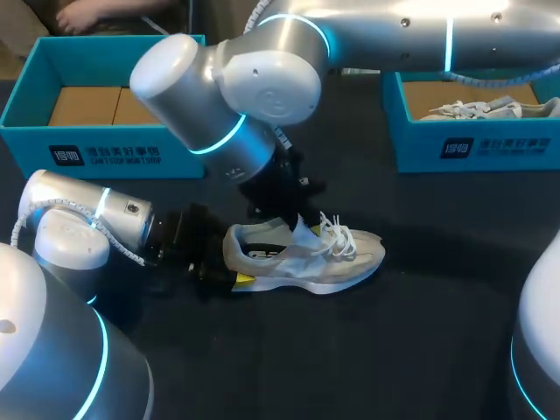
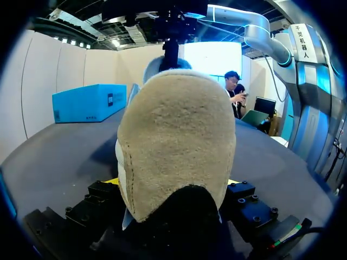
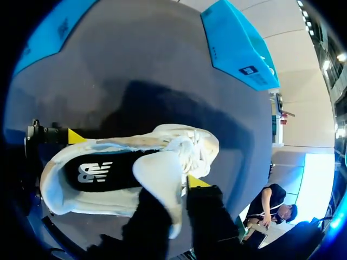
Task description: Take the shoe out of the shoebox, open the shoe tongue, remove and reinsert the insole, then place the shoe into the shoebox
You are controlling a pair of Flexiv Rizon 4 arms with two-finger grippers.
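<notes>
A white and beige shoe [image 1: 343,261] lies on its sole mid-table, toe pointing right. My left gripper [image 1: 229,269] comes in low from the left, its fingers on either side of the heel [image 2: 176,141], holding it. From above, my right gripper [image 1: 293,219] pinches the raised white tongue [image 3: 160,173] between its dark fingers. One yellow tip [image 3: 198,181] shows beside the tongue. The black insole [image 3: 103,170] lies inside the shoe. The laces [image 1: 337,234] hang loose over the toe end.
A blue shoebox [image 1: 105,144] with a brown cardboard floor stands at the back left. Another blue shoebox [image 1: 472,144] at the back right holds a second light shoe [image 1: 490,109]. My right arm's big elbow [image 1: 227,96] hangs over the table's middle.
</notes>
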